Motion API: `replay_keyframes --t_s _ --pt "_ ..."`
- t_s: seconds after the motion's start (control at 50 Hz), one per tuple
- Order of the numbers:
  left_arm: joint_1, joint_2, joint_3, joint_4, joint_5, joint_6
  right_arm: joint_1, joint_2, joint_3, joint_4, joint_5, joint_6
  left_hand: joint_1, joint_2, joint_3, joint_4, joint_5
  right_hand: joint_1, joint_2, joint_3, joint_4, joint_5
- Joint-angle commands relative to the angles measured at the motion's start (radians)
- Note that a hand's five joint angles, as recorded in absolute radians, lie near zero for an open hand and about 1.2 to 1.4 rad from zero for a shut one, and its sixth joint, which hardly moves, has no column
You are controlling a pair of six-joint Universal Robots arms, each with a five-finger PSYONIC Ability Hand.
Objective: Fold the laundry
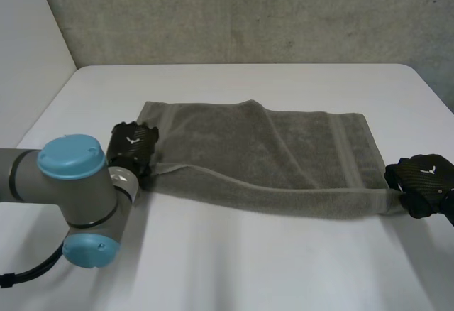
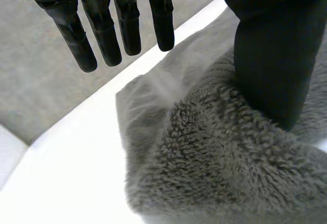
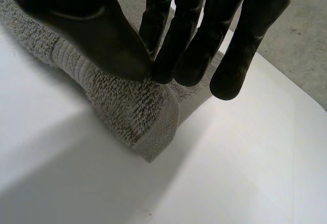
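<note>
On the white table (image 1: 248,268) in front of me the grey towel (image 1: 284,158) lies stretched crosswise, one short end toward my left and the other toward my right. Its far side lies flat apart from a crease or two. Its near long edge forms a thick, rounded ridge running from one of my hands to the other. My left hand (image 1: 133,146) sits at the towel's left end, at the near corner, just beyond my left arm (image 1: 78,183) with its grey joint and light-blue caps. From that wrist I see my thumb (image 2: 271,55) resting straight down on the shaggy pile, while my fingers (image 2: 110,40) hang straight and spread above the table's edge, clear of the cloth. That hand is released and grips nothing; only the thumb touches the towel. My right hand (image 1: 423,179) is at the opposite end, at the near right corner. From the right wrist its thumb (image 3: 97,29) and fingertips (image 3: 191,65) meet on a bunched fold of the hem, so this hand is grasping the towel in a pinch. The corner below the pinch droops and touches the table. Behind the table stands a grey concrete wall (image 1: 248,13).
</note>
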State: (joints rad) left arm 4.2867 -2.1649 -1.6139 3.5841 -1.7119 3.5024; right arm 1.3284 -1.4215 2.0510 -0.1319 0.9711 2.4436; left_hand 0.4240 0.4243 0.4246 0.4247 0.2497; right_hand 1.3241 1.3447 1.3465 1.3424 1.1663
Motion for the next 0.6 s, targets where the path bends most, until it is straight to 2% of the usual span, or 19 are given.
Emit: replay_keyframes --t_s 0.02,0.16,0.24,0.28,0.3,0.34,0.38,0.42,0.46,0.6 --pt "0.045 0.089 -0.080 0.002 -0.008 0.060 0.000 0.000 0.000 0.001 0.001 0.000 0.065 0.065 0.065 0.065 0.065 0.072 0.052 0.050 0.054 0.055" --pt "0.059 0.145 -0.155 0.004 -0.005 0.109 -0.002 -0.002 0.000 0.001 0.003 0.002 0.071 0.071 0.071 0.071 0.071 0.072 0.052 0.050 0.054 0.055" --pt "0.079 0.146 -0.176 0.002 0.000 0.127 -0.002 -0.004 0.005 0.002 0.000 0.002 0.156 0.156 0.156 0.156 0.156 0.072 0.052 0.050 0.054 0.055" --pt "0.096 0.145 -0.196 0.004 0.005 0.142 0.000 -0.004 0.005 0.002 0.000 0.002 0.419 0.419 0.419 0.418 0.419 0.072 0.052 0.050 0.054 0.055" --pt "0.096 0.145 -0.196 0.004 0.005 0.142 0.000 -0.004 0.006 0.002 -0.002 0.002 0.421 0.420 0.420 0.420 0.420 0.072 0.052 0.050 0.054 0.055" --pt "0.104 0.145 -0.211 0.004 0.018 0.142 0.000 -0.004 0.008 0.002 -0.002 0.002 0.657 0.657 0.657 0.657 0.657 0.072 0.052 0.050 0.054 0.055" --pt "0.107 0.146 -0.221 0.004 0.031 0.144 0.002 -0.004 0.009 0.002 -0.003 0.002 0.714 0.714 0.714 0.714 0.714 0.072 0.052 0.050 0.054 0.055" --pt "0.117 0.163 -0.247 0.002 0.067 0.145 0.002 -0.005 0.009 0.002 -0.003 0.002 0.904 0.904 0.904 0.903 0.904 0.072 0.052 0.050 0.054 0.055" --pt "0.122 0.181 -0.259 0.001 0.086 0.147 0.000 -0.010 0.009 0.003 -0.005 0.002 0.972 0.971 0.971 0.971 0.971 0.072 0.052 0.050 0.054 0.055" --pt "0.182 0.278 -0.340 -0.004 0.152 0.149 0.000 -0.063 -0.002 0.035 0.003 0.000 0.972 0.972 0.972 0.972 0.972 0.072 0.052 0.050 0.054 0.055"
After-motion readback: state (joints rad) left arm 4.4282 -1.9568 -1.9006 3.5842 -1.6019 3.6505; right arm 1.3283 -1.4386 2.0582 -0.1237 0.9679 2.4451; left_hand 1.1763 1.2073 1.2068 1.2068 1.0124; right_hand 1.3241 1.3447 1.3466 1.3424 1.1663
